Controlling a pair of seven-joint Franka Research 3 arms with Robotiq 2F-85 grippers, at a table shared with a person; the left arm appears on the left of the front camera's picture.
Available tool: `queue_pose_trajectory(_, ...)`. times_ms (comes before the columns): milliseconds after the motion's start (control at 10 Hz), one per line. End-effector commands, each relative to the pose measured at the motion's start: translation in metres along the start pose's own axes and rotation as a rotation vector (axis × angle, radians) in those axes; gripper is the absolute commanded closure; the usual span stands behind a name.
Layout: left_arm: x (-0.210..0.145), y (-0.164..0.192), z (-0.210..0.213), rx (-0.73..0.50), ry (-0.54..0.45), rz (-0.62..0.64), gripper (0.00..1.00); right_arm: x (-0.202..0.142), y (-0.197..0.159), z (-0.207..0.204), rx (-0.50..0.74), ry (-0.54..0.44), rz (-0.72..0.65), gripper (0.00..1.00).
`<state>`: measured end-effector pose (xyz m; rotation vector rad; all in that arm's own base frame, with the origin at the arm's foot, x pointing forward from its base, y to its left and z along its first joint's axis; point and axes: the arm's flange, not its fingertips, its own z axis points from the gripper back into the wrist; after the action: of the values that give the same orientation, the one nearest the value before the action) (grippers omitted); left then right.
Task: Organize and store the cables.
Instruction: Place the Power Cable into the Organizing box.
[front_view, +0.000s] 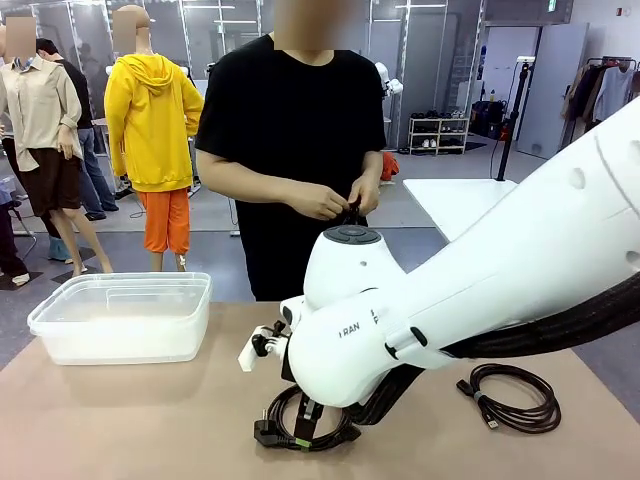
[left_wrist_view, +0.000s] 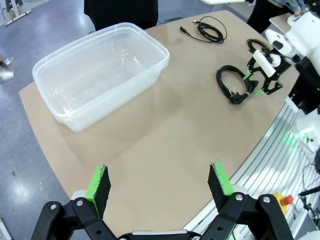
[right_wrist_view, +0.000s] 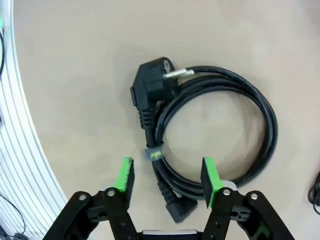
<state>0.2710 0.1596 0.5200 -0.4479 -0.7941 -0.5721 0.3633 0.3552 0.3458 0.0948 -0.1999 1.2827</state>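
A black power cable (right_wrist_view: 267, 125), coiled and banded, lies on the tan table with its plug (right_wrist_view: 152, 90) at one side. My right gripper (right_wrist_view: 165, 182) is low over it and open, its green pads astride the coil's near strands. The front view shows the same coil (front_view: 268, 434) under the right gripper (front_view: 305, 428). In the left wrist view this coil (left_wrist_view: 227, 80) lies beside the right gripper (left_wrist_view: 256, 82). A thinner coiled cable (front_view: 515, 400) rests at the right of the table (left_wrist_view: 210, 27). The person's hands hold another black cable (front_view: 350, 210). My left gripper (left_wrist_view: 160, 182) hangs open high above the table.
A clear plastic bin (front_view: 120, 320) stands at the left of the table, seen also from above (left_wrist_view: 100, 70). The person stands at the far edge behind my right arm (front_view: 450, 310). A ribbed metal edge (right_wrist_view: 25, 150) borders the table near the coil.
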Motion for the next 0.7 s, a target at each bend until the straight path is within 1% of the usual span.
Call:
queue_pose_trajectory(0,-0.001,0.000,0.001,-0.016,-0.011,-0.013,0.00,-0.032,-0.005,0.025,0.000,-0.037,-0.049,0.00)
queue_pose_trajectory(100,-0.001,0.000,0.001,-0.016,-0.011,-0.013,0.00,-0.055,-0.014,0.041,-0.007,-0.056,-0.061,0.04)
queue_pose_trajectory(200,-0.001,0.000,0.001,-0.016,-0.011,-0.013,0.00,-0.082,-0.023,0.059,0.005,-0.098,-0.082,0.00)
queue_pose_trajectory(400,-0.001,0.000,0.001,-0.016,-0.011,-0.013,0.00,-0.156,-0.041,0.104,-0.009,-0.179,-0.126,0.00)
queue_pose_trajectory(600,-0.001,0.000,0.001,-0.016,-0.011,-0.013,0.00,-0.233,-0.056,0.143,-0.019,-0.284,-0.157,0.00)
